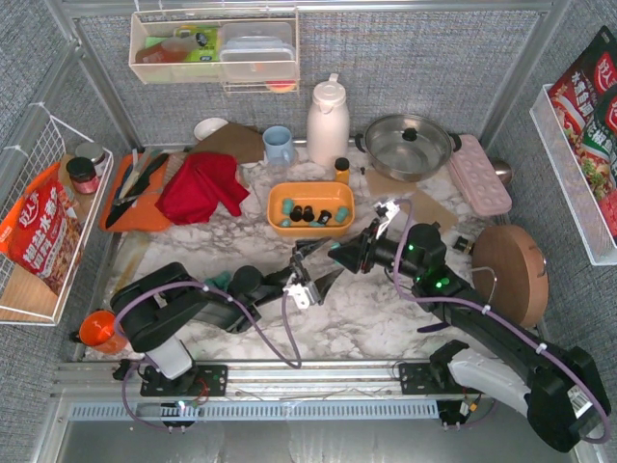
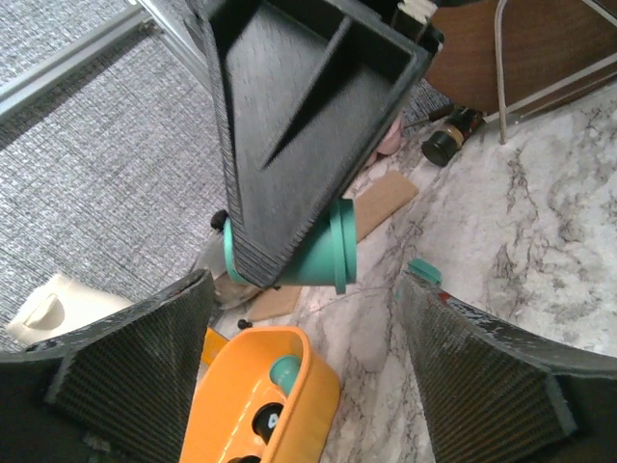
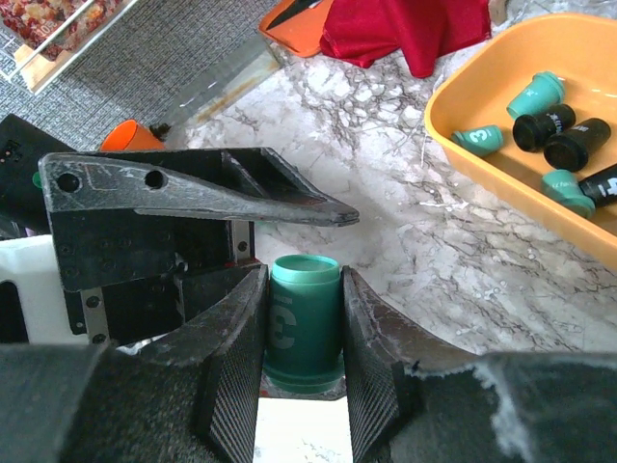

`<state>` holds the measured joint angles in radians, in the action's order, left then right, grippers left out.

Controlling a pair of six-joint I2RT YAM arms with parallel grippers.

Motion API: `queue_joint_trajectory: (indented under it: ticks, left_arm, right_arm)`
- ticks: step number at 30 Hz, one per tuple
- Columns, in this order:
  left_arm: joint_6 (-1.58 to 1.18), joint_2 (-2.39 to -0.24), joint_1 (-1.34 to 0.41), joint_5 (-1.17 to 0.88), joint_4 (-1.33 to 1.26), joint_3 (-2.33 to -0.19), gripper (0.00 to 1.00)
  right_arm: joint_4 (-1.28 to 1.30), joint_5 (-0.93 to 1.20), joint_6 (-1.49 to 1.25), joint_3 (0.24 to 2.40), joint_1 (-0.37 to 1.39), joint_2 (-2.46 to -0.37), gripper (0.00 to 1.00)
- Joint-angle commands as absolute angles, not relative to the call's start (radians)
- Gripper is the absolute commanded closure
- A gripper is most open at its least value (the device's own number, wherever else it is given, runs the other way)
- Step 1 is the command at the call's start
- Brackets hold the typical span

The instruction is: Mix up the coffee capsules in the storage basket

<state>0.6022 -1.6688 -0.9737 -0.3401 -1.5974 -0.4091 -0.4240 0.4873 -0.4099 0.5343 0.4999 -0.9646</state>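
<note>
Clenches one teal capsule (image 3: 302,323) in the right gripper (image 3: 304,282), likely to reshuffle the storage basket (image 1: 309,230). Splays the left gripper (image 1: 316,267), empty.

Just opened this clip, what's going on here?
The right gripper is shut on a teal tapered coffee capsule, held over the marble table just in front of the shallow orange-yellow plastic basket. The left gripper is open close by, facing it. Other teal and black capsules lie in the basket.
</note>
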Motion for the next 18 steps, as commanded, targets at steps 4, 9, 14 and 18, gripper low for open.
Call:
queue_joint_trajectory:
  ticks: [4,9,14,18]
  left_arm:
    - [0.611,-1.636,-0.977,-0.353,-1.682,-0.408,0.19]
    - [0.597,-1.633,-0.977,-0.363,-1.682,-0.412,0.29]
    - [0.58,-1.635,-0.977,-0.356,-1.682,-0.417,0.38]
    - [0.57,-1.635,-0.977,-0.357,-1.683,-0.423,0.44]
  right_arm:
    - [-0.48,0.5,-0.432,0.529,0.505,-0.975,0.78]
    - [-0.49,0.5,-0.437,0.532,0.508,-0.985,0.77]
    - [-0.491,0.504,-0.437,0.535,0.511,-0.989,0.78]
    - [-0.48,0.507,-0.43,0.535,0.513,-0.99,0.77]
